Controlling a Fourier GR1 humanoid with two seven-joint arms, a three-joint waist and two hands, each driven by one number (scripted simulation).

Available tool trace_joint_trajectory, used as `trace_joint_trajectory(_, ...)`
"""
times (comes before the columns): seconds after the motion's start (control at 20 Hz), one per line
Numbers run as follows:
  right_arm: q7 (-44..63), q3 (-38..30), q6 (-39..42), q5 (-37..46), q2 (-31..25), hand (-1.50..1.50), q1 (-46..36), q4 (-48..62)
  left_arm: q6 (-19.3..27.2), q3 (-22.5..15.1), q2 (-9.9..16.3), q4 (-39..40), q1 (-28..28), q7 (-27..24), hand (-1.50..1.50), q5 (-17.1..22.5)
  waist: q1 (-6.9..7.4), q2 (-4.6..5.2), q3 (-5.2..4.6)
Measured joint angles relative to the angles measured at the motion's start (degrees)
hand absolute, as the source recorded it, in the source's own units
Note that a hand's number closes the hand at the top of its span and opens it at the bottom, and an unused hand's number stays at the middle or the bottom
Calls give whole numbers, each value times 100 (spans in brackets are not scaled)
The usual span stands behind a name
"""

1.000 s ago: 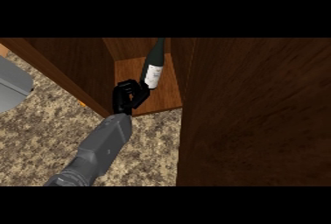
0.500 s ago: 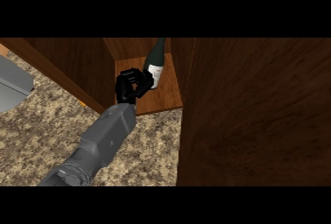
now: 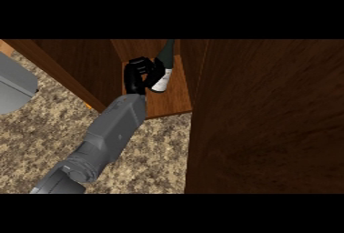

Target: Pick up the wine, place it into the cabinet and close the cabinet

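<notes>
Inside the open cabinet (image 3: pixel 171 102), on its wooden shelf, the wine (image 3: pixel 161 75) stood tilted, neck pointing deeper inward; one hand (image 3: pixel 138 75), arm entering from the lower left, curled its fingers at the bottle's left side; speckled counter (image 3: pixel 40 132) lay below; a grey object (image 3: pixel 13 88) showed at left.

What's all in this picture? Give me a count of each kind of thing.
Wine bottle: 1, standing on the cabinet shelf
Wooden cabinet: 1, its door open at the right
Robot hand: 1, black, against the bottle
Grey object: 1, at the left edge, too cut off to name
Speckled counter: 1
Total: 5
</notes>
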Motion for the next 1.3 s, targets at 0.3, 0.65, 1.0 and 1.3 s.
trace_joint_trajectory(0.3,-50,-26,64,-11,-29,-150,68,2,69,77,0,141,-232,255,150,81,43,27,3)
trace_joint_trajectory(0.65,-94,-133,111,-39,-74,-150,78,24,152,74,118,348,-447,400,150,23,98,71,6)
trace_joint_trajectory(1.0,-101,-119,136,-69,-54,-150,59,10,772,-439,323,606,-454,334,150,-529,57,95,10)
trace_joint_trajectory(1.3,-139,-107,144,-68,-42,-150,64,9,1280,-693,466,649,-339,419,150,-802,12,122,10)
